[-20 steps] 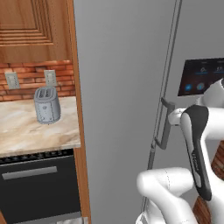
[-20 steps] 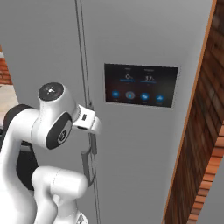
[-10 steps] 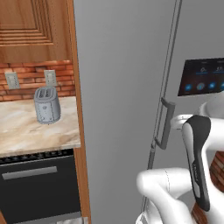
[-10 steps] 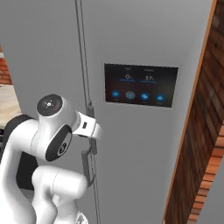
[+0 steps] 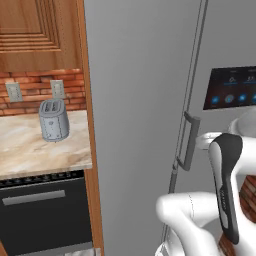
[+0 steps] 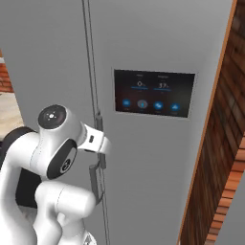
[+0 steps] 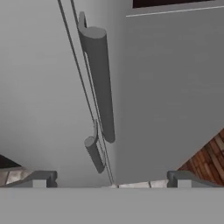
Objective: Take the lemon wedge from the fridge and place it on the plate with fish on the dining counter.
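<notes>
Fingers [image 7: 109, 180]: spread wide, nothing between them; the two dark tips sit at the bottom of the hand view, one on each side of the door seam.

Progress: task at its opening step, as I judge it. Fridge [image 5: 145, 90] doors are shut, so the interior is hidden; the lemon wedge is presumably behind them, location not confirmed. Still left: grasp a handle, pull the door open, find and pick the wedge, carry it to the plate.

Nearest feature: handle [image 7: 99, 83], a smooth grey rounded bar, matte, running from upper centre to mid-frame of the hand view, just right of the thin dark seam. A second shorter bar [image 7: 95, 154] lies below it, toward lower centre.

Fridge front: flat, plain grey, no texture. Black glossy touch panel [image 6: 154, 93] with blue icons, centre of the right base view.

Farther off, left of the left base view: grey toaster [image 5: 53, 120] on a marbled beige surface [image 5: 30, 150], red brick wall behind, wooden cabinet above.
</notes>
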Available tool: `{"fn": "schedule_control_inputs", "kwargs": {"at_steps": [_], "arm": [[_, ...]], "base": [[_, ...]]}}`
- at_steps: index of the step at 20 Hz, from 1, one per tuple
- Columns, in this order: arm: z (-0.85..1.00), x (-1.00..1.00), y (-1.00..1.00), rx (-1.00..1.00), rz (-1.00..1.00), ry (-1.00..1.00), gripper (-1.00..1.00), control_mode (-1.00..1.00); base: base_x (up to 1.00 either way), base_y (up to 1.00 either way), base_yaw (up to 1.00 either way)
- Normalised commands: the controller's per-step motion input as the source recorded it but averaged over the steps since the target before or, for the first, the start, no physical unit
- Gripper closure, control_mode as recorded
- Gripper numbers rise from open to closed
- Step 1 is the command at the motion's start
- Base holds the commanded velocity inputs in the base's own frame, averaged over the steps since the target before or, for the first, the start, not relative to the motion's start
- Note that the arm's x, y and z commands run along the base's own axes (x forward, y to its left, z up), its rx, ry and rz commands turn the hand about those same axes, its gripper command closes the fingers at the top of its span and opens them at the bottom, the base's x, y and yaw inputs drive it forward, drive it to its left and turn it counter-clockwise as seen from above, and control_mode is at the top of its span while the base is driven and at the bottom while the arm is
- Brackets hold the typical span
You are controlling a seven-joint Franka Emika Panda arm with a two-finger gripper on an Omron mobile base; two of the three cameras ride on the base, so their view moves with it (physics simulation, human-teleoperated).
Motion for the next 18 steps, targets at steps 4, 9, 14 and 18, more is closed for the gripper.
{"fn": "schedule_control_inputs", "kwargs": {"at_steps": [4,9,14,18], "arm": [[0.0,0.0,0.0,0.0,0.0,0.0,-1.0,1.0],[0.0,0.0,0.0,0.0,0.0,0.0,-1.0,1.0],[0.0,0.0,0.0,0.0,0.0,0.0,-1.0,1.0],[0.0,0.0,0.0,0.0,0.0,0.0,-1.0,1.0]], "base": [[-0.81,0.0,-0.02],[-0.59,0.0,-0.03],[-0.33,0.0,-0.01],[-0.25,0.0,0.0]]}}
